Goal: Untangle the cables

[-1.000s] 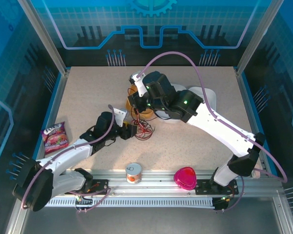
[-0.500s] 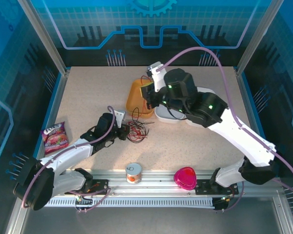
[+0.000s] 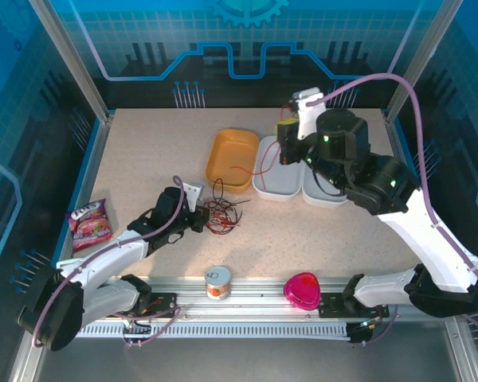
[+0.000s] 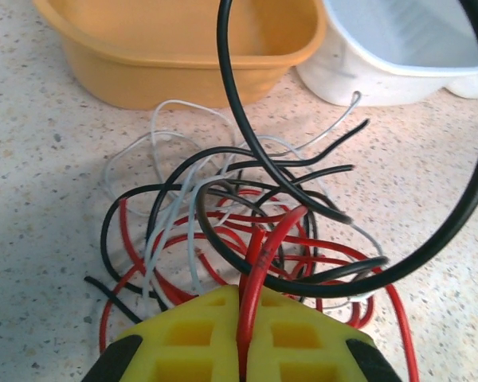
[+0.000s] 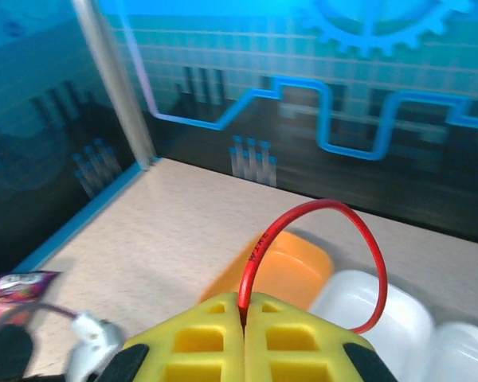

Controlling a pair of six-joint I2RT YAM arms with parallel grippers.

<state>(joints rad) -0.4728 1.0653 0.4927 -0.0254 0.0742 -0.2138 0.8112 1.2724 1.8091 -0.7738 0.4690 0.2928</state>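
Pinning the cables (image 4: 223, 223) with the left hand (image 4: 242, 334), clenched on a red strand (image 4: 259, 270), with the heap of red, black and whitish loops just ahead of it on the counter (image 3: 143, 151). Gripping a red cable (image 5: 366, 239) in the raised right hand (image 5: 244, 318), clamped tight on it, with slack drooping below. Draw away slowly along the strand's line; watch for black loops (image 4: 225, 72) lifting too. Mind the orange tub (image 3: 235, 151) and white trays (image 3: 280, 195) beneath the right hand; use open counter left of the left hand.
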